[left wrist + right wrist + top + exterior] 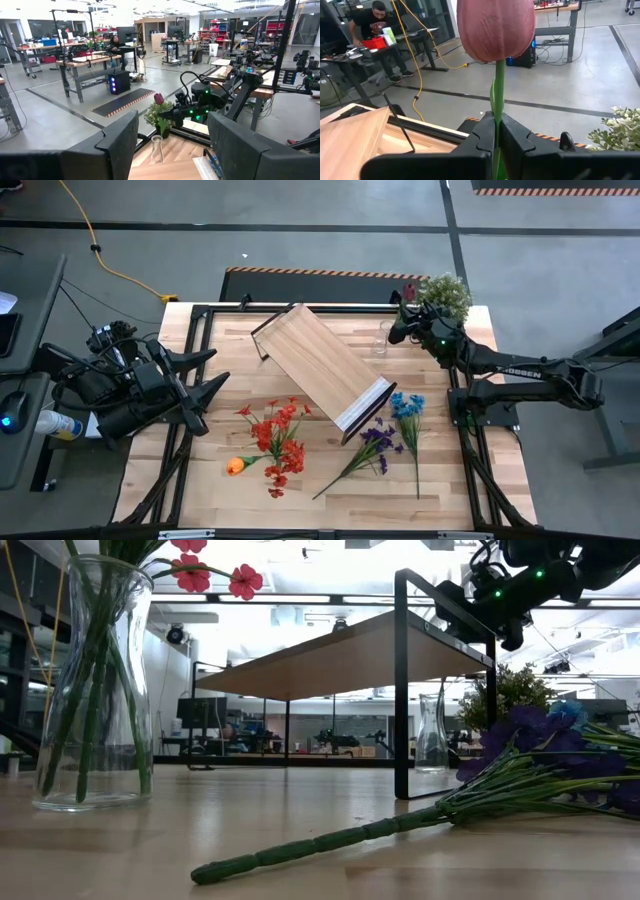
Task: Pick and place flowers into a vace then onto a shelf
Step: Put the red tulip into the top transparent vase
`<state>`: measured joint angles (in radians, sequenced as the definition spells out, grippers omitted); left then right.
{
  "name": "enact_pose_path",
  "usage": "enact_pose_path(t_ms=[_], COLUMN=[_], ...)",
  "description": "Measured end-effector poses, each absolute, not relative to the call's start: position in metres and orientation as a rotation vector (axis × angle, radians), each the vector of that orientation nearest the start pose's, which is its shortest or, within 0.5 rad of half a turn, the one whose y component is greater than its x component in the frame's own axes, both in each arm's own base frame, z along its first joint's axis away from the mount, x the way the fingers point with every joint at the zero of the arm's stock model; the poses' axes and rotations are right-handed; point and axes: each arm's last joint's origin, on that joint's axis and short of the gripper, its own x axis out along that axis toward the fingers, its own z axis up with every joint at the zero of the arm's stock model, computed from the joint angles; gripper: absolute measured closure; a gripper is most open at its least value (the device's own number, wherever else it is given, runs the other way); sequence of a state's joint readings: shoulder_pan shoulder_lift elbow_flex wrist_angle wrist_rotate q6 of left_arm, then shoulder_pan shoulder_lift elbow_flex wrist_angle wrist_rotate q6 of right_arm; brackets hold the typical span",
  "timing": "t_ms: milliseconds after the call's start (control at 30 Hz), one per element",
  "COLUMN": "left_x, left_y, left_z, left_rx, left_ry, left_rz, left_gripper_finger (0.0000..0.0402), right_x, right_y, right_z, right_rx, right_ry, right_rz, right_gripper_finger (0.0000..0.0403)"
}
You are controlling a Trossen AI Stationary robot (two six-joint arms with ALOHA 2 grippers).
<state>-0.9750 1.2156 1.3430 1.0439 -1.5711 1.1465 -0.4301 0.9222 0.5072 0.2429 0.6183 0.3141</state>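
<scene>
Right gripper [496, 131]: fingers pressed together on the green stalk of a dark maroon tulip [496, 27]. Stalk runs straight up out of the grip, bloom at the far end, filling the top centre of the right wrist frame. In the high view this gripper [405, 308] sits at the upper right of the table, with the tulip [408, 291] a small dark spot at its tip, just beside the potted plant [446, 294]. A clear vase [385, 337] stands on the table near it, toward frame centre; from above I cannot tell whether the gripper is over it or only beside it.

Left gripper [212, 370]: at the left edge of the table, fingers spread wide, holding nothing. Left wrist view shows the two fingers [119, 140] well apart, with the right arm and tulip [158, 98] far off between them.

Shelf [322, 368]: centre of the high frame, long axis on a diagonal from upper left to lower right, white-edged end at lower right.

Flowers on the table below the shelf:
- red bunch [278, 435], lower centre-left, stems fanned.
- orange bloom [235, 465], left of the red bunch, stalk pointing right.
- purple stem [372, 445], bloom upper right, stalk running to lower left.
- blue stem [407, 408], bloom up, stalk running nearly straight down the frame.

Low view: a second vase [95, 680] at left with green stalks in it and red blooms at its top. The purple stem [420, 820] lies flat across the foreground.
</scene>
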Motion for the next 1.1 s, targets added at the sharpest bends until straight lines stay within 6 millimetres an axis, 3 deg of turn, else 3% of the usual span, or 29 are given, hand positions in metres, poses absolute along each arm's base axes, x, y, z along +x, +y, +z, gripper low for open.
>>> enact_pose_path(t_ms=[367, 800, 1100], left_x=[0.1306, 0.1305, 0.1305], left_y=[-0.1409, -0.141, -0.1409], left_z=[0.5041, 0.5041, 0.5041], left_rx=[-0.024, -0.024, -0.024], left_ry=[-0.007, -0.007, -0.007], left_rz=[0.596, 0.596, 0.596], left_gripper_finger=[0.0131, 0.0131, 0.0132], right_x=[0.1744, 0.1748, 0.1748], right_y=[-0.0978, -0.0972, -0.0973], right_z=[0.2543, 0.2521, 0.2522], right_rx=[0.271, 0.273, 0.273], right_ry=[0.017, 0.045, 0.045], right_rz=[-1.039, -1.016, -1.016], right_gripper_finger=[0.0383, 0.0273, 0.0236])
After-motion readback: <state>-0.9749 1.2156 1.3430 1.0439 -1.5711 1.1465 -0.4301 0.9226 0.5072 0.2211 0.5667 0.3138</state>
